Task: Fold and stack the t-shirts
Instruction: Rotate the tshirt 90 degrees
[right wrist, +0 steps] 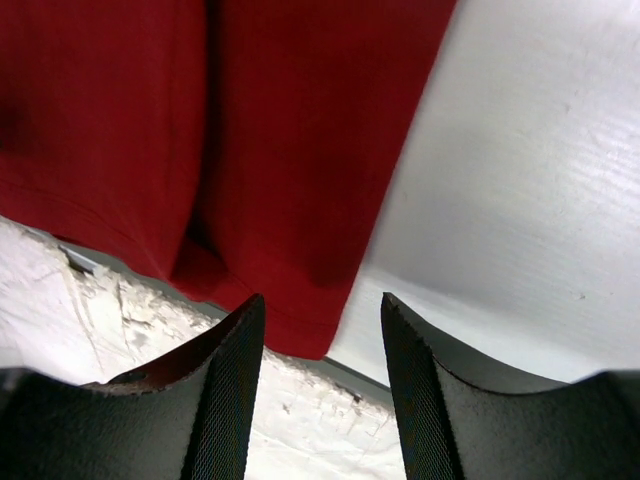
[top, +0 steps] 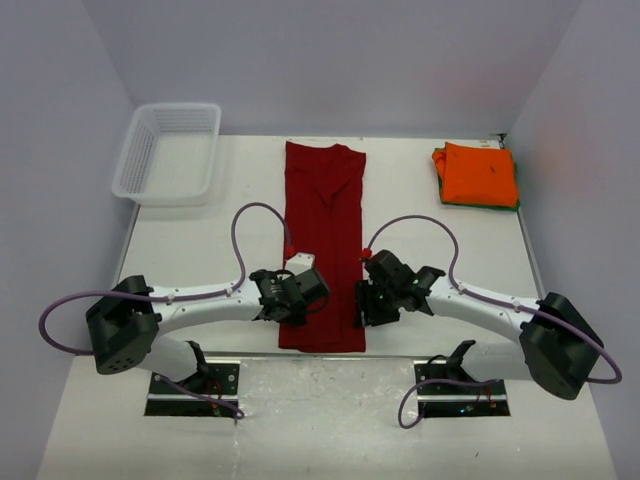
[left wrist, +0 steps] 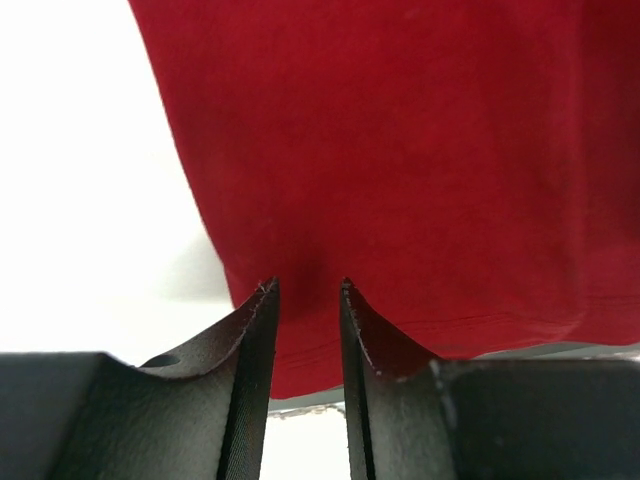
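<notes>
- White desk (top: 200, 240) is enclosed by pale walls, with a white mesh basket (top: 168, 152) set at its far left corner.
- A dark red t-shirt (top: 322, 240) is laid flat in a long strip down the middle; an orange t-shirt (top: 478, 173) is folded at the far right.
- The left end effector (left wrist: 307, 290) is lowered to the red shirt near its hem, fingers narrowly parted, nothing gripped.
- The right end effector (right wrist: 322, 305) is held over the shirt's near right corner, fingers roughly half parted and empty.

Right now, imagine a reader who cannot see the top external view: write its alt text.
A dark red t-shirt, folded into a long strip, lies down the middle of a white table, with the left tool and right tool at its near corners. A folded orange t-shirt rests on a green t-shirt at the far right; a white basket sits far left.
</notes>
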Controlling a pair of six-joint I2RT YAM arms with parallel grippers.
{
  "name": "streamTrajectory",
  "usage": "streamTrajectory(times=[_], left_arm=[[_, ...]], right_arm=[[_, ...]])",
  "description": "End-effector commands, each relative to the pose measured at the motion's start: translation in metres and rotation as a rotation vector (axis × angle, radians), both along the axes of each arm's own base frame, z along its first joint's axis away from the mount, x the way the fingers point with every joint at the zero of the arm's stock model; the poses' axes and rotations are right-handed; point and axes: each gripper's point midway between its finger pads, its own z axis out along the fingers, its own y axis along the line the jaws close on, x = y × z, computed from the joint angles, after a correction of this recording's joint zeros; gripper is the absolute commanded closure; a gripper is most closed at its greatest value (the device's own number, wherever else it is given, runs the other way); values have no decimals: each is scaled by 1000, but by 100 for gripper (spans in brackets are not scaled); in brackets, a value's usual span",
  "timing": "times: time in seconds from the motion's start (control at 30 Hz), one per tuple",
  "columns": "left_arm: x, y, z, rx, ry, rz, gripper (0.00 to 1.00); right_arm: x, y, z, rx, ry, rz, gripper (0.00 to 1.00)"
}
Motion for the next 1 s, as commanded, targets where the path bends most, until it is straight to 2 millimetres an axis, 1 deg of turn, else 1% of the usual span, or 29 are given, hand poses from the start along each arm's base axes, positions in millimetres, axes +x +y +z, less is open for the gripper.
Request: streamTrajectory(times=[0.0,0.23,0.37,0.47,0.6,0.7,0.73,0.77,0.83,0.97], left_arm=[[-9,10,-1,8,2,42,68],[-29,10,-13,25,46,55,67],[-40,9,-24,55,70,44,66],[-47,7,-28,63,82,40,66],[-54,11,-37,93,97,45,66],[-58,17,-39,116,99,60,67],[-58,19,-39,121,98,70,67],[-60,19,-39,123,97,67,67],[-61,22,-40,125,95,81,67],[-65,26,-41,133,98,86,68]], right_arm=[[-5,9,6,71,0,2,49],[-12,7,-6,55,29,6,49],[-16,9,-9,58,36,17,49],[-19,12,-10,62,45,22,50],[-21,13,-9,67,43,23,51],[-26,14,-12,74,56,30,58],[-27,14,-13,78,56,31,62],[-28,14,-13,82,59,33,69],[-29,14,-16,84,62,34,72],[-31,15,-21,83,78,33,73]])
